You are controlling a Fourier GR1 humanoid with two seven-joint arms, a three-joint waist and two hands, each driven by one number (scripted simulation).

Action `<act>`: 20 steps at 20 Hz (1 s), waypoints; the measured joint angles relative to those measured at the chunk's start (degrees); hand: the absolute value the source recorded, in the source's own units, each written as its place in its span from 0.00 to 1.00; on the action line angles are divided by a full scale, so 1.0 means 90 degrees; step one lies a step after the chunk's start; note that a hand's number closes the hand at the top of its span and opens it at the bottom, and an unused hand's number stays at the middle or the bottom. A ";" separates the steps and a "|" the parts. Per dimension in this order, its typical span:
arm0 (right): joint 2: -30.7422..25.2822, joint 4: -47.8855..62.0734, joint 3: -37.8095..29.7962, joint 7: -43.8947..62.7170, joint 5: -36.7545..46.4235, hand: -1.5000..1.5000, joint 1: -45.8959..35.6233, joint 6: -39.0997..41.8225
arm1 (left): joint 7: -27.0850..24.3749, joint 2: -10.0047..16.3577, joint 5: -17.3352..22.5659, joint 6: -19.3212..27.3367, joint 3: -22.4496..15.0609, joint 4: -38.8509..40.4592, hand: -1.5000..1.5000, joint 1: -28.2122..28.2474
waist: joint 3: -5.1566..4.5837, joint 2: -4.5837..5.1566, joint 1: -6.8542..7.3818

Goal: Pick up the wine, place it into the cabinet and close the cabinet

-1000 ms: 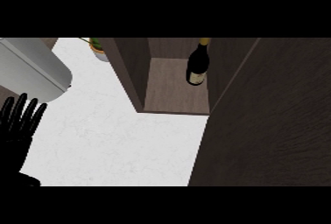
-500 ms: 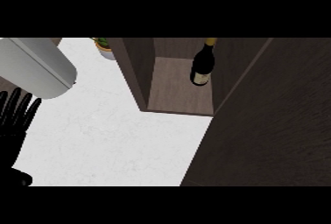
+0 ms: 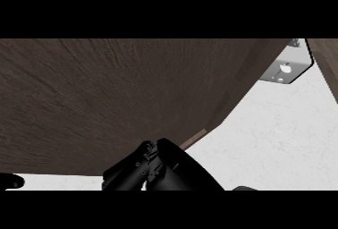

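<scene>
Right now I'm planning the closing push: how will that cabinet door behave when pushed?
The cabinet door looks like a broad, rigid wood panel, so it probably won't flex. The way it stood open earlier suggests it will swing, not slide. Its size beside the hand hints at weight.

counter: white speckled stone counter top [image 3: 284,134], shows over on the right
object: grey metal object [image 3: 285,69], top right corner

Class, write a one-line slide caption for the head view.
Robot hand at the edge of a dark wooden cabinet door.
</scene>
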 measured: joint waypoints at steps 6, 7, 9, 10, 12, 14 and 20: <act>0.0302 0.1786 -0.0629 -0.0327 -0.0795 1.00 -0.1566 -0.0388 | 0.0070 -0.0010 -0.0005 -0.0051 0.0209 -0.0002 0.00 0.0065 | 0.0018 -0.0001 -0.0080; 0.0322 0.2010 -0.0670 -0.0436 -0.0908 1.00 -0.1686 -0.0429 | 0.0073 -0.0007 -0.0020 -0.0106 0.0259 0.0048 0.00 0.0078 | 0.0020 -0.0002 -0.0101; 0.0352 0.2430 -0.0822 -0.0673 -0.1175 1.00 -0.1859 -0.0392 | 0.0110 -0.0037 -0.0054 -0.0097 0.0316 0.0014 0.00 0.0086 | 0.0021 -0.0003 -0.0127; 0.0363 0.2622 -0.0850 -0.0839 -0.1282 1.00 -0.1854 -0.0393 | 0.0124 -0.0062 -0.0079 -0.0096 0.0337 0.0026 0.00 0.0065 | 0.0023 -0.0004 -0.0141; 0.0379 0.2948 -0.1050 -0.1015 -0.1505 1.00 -0.1913 -0.0281 | 0.0112 -0.0123 -0.0146 -0.0163 0.0376 0.0118 0.00 0.0026 | 0.0023 -0.0003 -0.0172; 0.0389 0.3162 -0.1209 -0.1191 -0.1613 1.00 -0.1788 -0.0175 | 0.0250 -0.0044 -0.0033 -0.0231 0.0522 0.0144 0.00 0.0004 | 0.0025 -0.0007 -0.0196; 0.0352 0.4110 -0.1658 -0.1761 -0.1654 1.00 -0.1715 0.0316 | 0.0250 -0.0180 -0.0218 -0.0369 0.0685 0.0184 0.00 0.0059 | 0.0027 -0.0010 -0.0228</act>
